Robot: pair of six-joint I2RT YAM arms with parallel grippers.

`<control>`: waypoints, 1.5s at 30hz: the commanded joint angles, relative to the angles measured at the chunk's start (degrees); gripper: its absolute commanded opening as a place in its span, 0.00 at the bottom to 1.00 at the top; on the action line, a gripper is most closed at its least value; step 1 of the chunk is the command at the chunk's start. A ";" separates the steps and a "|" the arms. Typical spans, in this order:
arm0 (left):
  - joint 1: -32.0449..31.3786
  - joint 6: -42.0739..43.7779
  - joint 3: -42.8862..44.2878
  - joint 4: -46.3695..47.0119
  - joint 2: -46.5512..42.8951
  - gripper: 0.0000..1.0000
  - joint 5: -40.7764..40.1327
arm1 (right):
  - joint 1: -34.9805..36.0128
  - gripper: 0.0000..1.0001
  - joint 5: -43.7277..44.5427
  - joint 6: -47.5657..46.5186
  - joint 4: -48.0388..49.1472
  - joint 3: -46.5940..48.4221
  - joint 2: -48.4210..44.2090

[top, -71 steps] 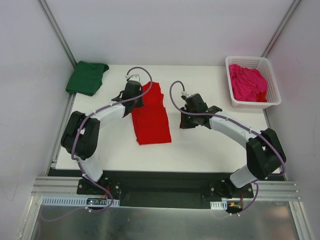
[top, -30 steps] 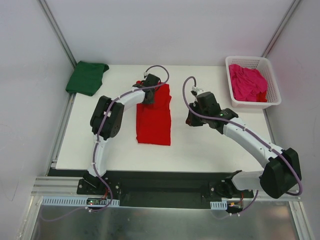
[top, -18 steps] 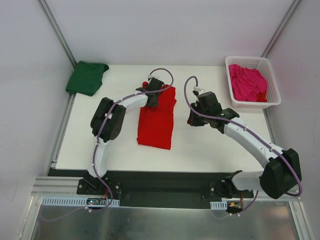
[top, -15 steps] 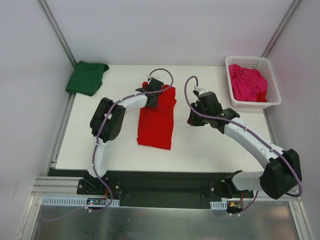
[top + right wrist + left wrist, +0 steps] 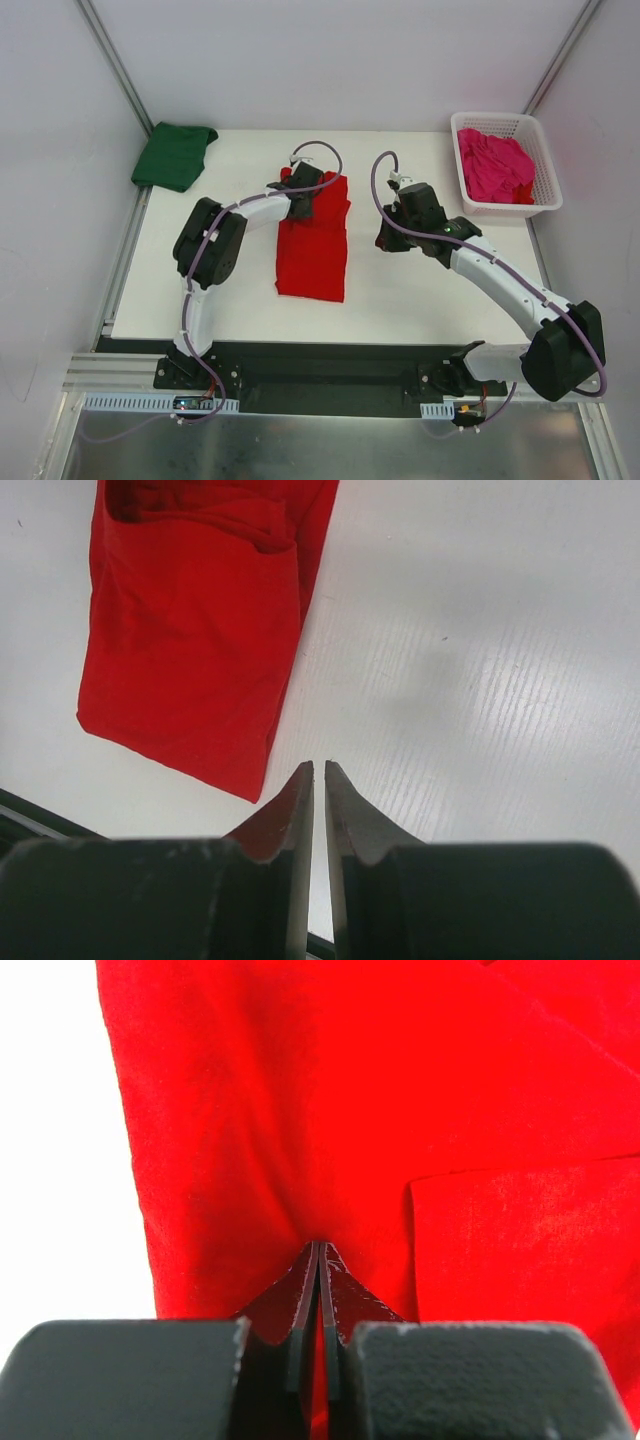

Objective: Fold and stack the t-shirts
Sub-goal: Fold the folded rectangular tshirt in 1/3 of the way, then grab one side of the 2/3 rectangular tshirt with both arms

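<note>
Your left end effector (image 5: 318, 1247) has its fingers pressed together on a pucker of the red t-shirt (image 5: 313, 250), near the garment's far end. That shirt lies folded into a long strip at mid-counter (image 5: 420, 290). Your right end effector (image 5: 318, 766) hangs over bare counter just right of the shirt, jaws all but together and gripping nothing. The dark green t-shirt (image 5: 175, 155) sits folded at the far left corner. The magenta t-shirt (image 5: 495, 165) is bunched in the white basket (image 5: 547, 165) at far right.

Four t-shirts: one red shirt (image 5: 312, 250) at the centre of the one counter (image 5: 400, 290), one green shirt (image 5: 174, 155) at ten o'clock, one pink shirt (image 5: 495, 165) and one red shirt at two o'clock. One basket (image 5: 545, 175). Two arms: left arm (image 5: 208, 245), right arm (image 5: 500, 280).
</note>
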 commanded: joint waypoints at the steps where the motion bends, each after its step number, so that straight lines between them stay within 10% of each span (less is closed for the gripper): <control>1: -0.48 -2.07 -5.53 -9.96 0.09 0.00 0.40 | -0.26 0.12 0.24 0.57 -0.89 -0.58 -2.02; 29: -0.57 5.57 7.74 -11.37 -11.24 0.00 -4.51 | -0.26 0.12 -0.81 1.19 0.34 -2.95 -1.05; 39: -0.48 0.40 -8.50 -11.37 -27.58 0.00 -3.65 | 0.09 0.14 -4.41 3.56 2.09 -6.64 -2.45; 42: -0.48 -3.65 -18.52 -11.28 -35.58 0.00 -0.06 | 0.88 0.25 -6.70 5.14 4.20 -8.66 -2.46; 45: -0.75 -7.25 -28.19 -11.10 -43.84 0.00 3.12 | 2.37 0.55 -7.58 6.37 5.70 -9.72 -1.84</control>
